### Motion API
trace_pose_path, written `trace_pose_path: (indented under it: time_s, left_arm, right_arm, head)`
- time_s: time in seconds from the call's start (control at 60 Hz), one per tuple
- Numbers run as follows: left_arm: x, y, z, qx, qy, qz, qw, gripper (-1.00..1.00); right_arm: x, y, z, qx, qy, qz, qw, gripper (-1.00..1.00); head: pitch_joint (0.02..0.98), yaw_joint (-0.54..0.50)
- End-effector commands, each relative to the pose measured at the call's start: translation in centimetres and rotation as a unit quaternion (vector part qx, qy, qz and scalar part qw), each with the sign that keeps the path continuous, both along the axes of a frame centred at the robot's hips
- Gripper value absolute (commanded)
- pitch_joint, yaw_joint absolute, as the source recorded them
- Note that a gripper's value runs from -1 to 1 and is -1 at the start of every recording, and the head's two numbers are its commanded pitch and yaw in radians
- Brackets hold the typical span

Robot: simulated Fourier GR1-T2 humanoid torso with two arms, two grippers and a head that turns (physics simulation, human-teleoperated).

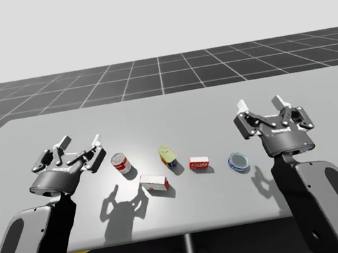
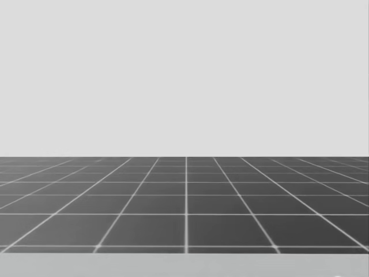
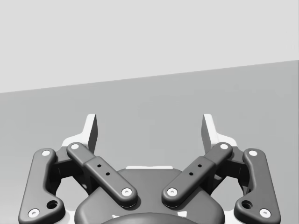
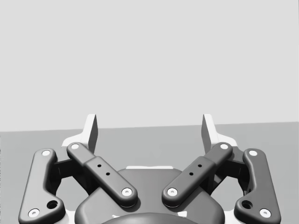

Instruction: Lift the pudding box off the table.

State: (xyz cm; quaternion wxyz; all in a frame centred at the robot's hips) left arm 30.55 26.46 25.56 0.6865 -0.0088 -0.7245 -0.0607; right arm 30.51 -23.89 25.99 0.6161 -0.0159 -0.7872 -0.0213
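Two small boxes lie near the middle of the grey table point(image 1: 173, 109): a red box point(image 1: 199, 163) and a longer red-and-white box point(image 1: 154, 183) nearer the front edge. My left gripper point(image 1: 81, 142) hovers open at the table's left, well apart from both boxes. At the right, my right gripper point(image 1: 259, 105) is also open, above and behind the objects. Nothing lies between the fingers of the left gripper point(image 3: 149, 130) or the right gripper point(image 4: 149, 130) in their wrist views; bare table is ahead of each.
A red-and-white can point(image 1: 121, 163) lies left of the boxes. A yellow-green can point(image 1: 168, 156) is between them, further back. A flat blue can point(image 1: 238, 161) rests near my right arm. A dark grid floor point(image 2: 184, 202) stretches beyond the table.
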Motion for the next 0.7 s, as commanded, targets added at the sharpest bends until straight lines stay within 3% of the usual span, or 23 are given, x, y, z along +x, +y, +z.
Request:
trace_pose_path:
  time_s: [0.017, 0.133, 0.233, 0.7]
  left_arm:
    - [-0.05, -0.01, 0.02, 0.000, 0.000, 0.000, 1.0000, -1.00]
    - [-0.08, -0.03, 0.03, 0.000, -0.001, 0.000, 1.0000, -1.00]
    - [-0.11, -0.03, 0.02, 0.000, -0.001, 0.000, 1.0000, -1.00]
    - [-0.03, -0.13, 0.08, 0.002, -0.002, -0.003, 1.0000, -1.00]
  right_arm:
    - [-0.32, -0.02, -0.10, 0.021, -0.006, -0.004, 0.9998, -1.00]
    - [-0.24, -0.33, 0.21, 0.025, 0.003, 0.036, 0.9990, -1.00]
    - [-0.21, -0.34, 0.13, 0.025, 0.007, 0.033, 0.9991, -1.00]
    - [-0.04, -0.34, 0.13, 0.022, 0.012, 0.033, 0.9991, -1.00]
  head:
    - [0.078, 0.01]
    - [0.104, 0.00]
    - [0.175, 0.00]
    - [0.667, 0.06]
